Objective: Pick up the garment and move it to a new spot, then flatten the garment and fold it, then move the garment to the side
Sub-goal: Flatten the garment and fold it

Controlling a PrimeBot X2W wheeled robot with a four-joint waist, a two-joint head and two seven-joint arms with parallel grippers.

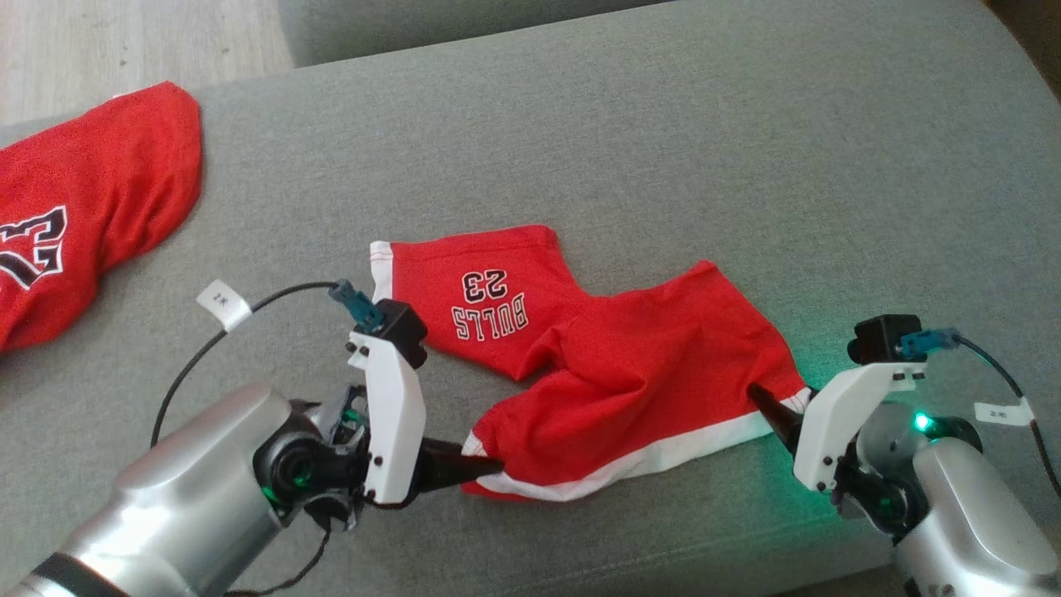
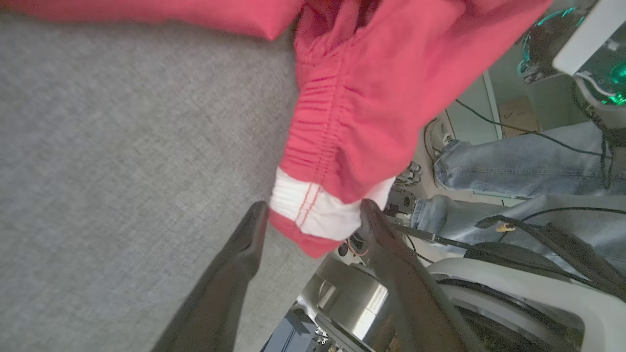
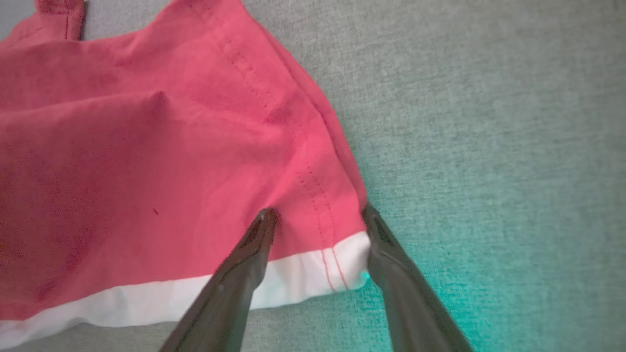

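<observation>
At the left edge of the grey fabric couch seat [image 1: 663, 124], a red jersey [image 1: 91, 191] lying flat and partly cut off by the frame, with large black-and-white numerals [image 1: 33, 249] on the side facing up. Beyond the seat's far left corner, pale wooden floor [image 1: 124, 41], and along the far edge a second grey upholstered cushion [image 1: 431, 25]. Past the seat's near edge in the left wrist view, a person's legs [image 2: 518, 161] in blue jeans, stretched out low, with one light sneaker [image 2: 437, 139] at the end of them.
</observation>
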